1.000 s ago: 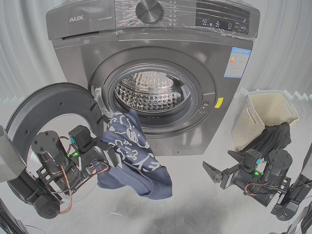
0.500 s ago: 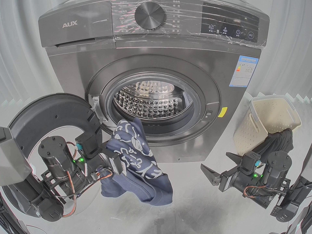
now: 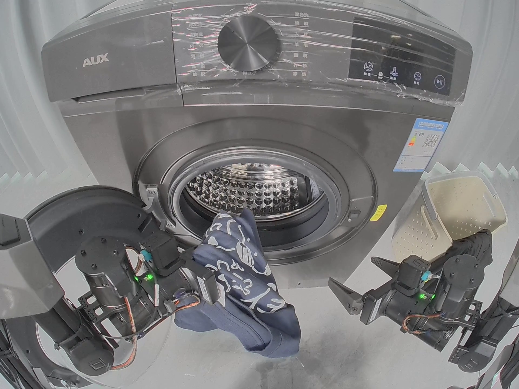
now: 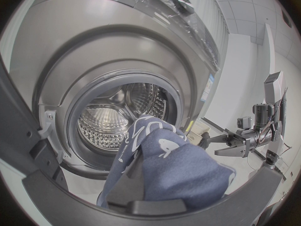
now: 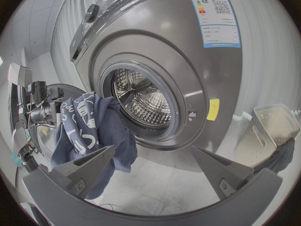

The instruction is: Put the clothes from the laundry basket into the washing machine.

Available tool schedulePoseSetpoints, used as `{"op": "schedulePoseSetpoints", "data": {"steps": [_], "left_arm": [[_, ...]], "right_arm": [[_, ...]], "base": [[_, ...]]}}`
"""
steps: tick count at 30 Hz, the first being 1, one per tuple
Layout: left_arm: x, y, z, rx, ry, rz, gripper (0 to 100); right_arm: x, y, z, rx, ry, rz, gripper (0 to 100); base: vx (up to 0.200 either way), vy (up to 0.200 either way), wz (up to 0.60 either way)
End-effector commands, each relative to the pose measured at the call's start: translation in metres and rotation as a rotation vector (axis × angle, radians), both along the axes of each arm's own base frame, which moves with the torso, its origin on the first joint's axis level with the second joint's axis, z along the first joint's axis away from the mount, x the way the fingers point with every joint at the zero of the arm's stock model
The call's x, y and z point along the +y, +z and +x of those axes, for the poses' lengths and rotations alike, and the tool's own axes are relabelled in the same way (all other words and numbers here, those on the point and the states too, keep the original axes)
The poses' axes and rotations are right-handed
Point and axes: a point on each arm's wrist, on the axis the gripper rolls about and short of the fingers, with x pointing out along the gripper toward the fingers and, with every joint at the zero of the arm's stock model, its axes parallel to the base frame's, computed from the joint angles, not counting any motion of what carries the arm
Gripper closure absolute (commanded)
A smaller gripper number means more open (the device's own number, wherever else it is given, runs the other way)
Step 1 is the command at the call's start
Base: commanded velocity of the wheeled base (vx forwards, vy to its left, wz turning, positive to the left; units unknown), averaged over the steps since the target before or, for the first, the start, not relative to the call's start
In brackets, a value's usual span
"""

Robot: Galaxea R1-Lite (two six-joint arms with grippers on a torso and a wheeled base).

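Your left gripper (image 3: 212, 291) pinches the soft, floppy blue shirt (image 3: 246, 274) by one bunch, so the rest hangs loose, and your right gripper (image 3: 354, 274) is wide and empty.

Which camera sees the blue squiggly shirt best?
The head view: the blue shirt hangs almost whole from the left gripper, in front of the washing machine. The left wrist view shows it very close, cut off below. The right wrist view shows it sideways, its lower part behind a jaw.
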Motion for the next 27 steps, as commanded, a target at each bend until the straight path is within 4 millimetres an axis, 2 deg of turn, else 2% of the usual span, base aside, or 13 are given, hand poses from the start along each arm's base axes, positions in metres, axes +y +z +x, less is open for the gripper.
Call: {"op": "schedulePoseSetpoints", "data": {"steps": [1, 10, 13, 19, 22, 23, 24, 27], "left_arm": [[-0.003, -0.004, 0.000, 0.012, -0.011, 0.006, 100], [-0.020, -0.011, -0.012, 0.049, -0.070, 0.004, 100], [-0.027, -0.017, -0.007, 0.062, -0.072, 0.004, 100], [-0.047, -0.039, 0.022, 0.075, -0.068, 0.023, 100], [-0.062, -0.050, 0.055, 0.044, -0.036, -0.008, 100], [-0.062, -0.050, 0.055, 0.044, -0.036, -0.008, 100], [-0.071, -0.055, 0.070, 0.025, -0.024, -0.030, 100], [-0.080, -0.061, 0.097, -0.008, 0.015, -0.068, 100]], "right_arm": [[0.002, -0.001, -0.002, 0.002, 0.011, -0.002, 0], [0.004, -0.001, -0.009, 0.009, 0.038, -0.008, 0], [0.006, -0.001, -0.014, 0.008, 0.060, -0.010, 0], [0.008, -0.001, -0.021, 0.015, 0.088, -0.014, 0], [0.010, -0.001, -0.024, 0.014, 0.100, -0.014, 0], [0.010, -0.001, -0.024, 0.014, 0.100, -0.014, 0], [0.010, -0.001, -0.024, 0.014, 0.100, -0.014, 0], [0.010, 0.000, -0.024, 0.011, 0.100, -0.011, 0]], "base": [[0.000, 0.000, 0.00], [0.000, 0.000, 0.00], [0.000, 0.000, 0.00], [0.000, 0.000, 0.00], [0.000, 0.000, 0.00], [0.000, 0.000, 0.00], [0.000, 0.000, 0.00], [0.000, 0.000, 0.00]]}}
